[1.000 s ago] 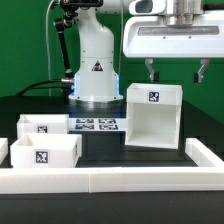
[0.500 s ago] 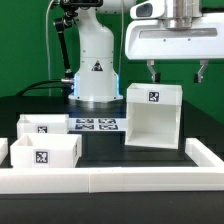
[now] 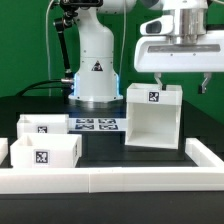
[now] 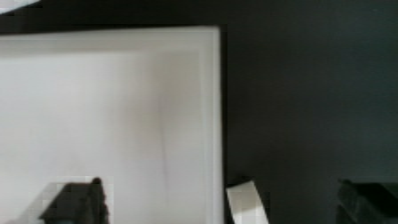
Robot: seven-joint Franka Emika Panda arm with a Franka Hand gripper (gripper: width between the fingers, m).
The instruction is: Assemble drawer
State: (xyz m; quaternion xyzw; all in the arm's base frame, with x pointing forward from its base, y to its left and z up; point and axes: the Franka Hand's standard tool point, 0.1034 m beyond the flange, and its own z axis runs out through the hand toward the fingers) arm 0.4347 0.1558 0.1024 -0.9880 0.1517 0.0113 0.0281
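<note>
The drawer's white box-like housing [image 3: 152, 115] stands on the dark table at the exterior view's right, open front toward the camera, with a tag on its top front. Two small open-top trays [image 3: 42, 125] [image 3: 45, 154] sit at the left, each with a tag. My gripper [image 3: 181, 82] hangs open and empty just above the housing's top right edge. In the wrist view the housing's white top [image 4: 107, 110] fills one side, and my gripper [image 4: 217, 205] straddles its edge, with one dark fingertip [image 4: 75, 203] over the white.
The marker board [image 3: 97, 125] lies flat between the robot base [image 3: 95, 70] and the trays. A raised white rim [image 3: 110, 178] borders the table at the front and sides. Dark table shows beside the housing [image 4: 311, 100].
My gripper has moved toward the exterior view's right and slightly down, closer to the housing's top. It stays open. The parts have not moved.
</note>
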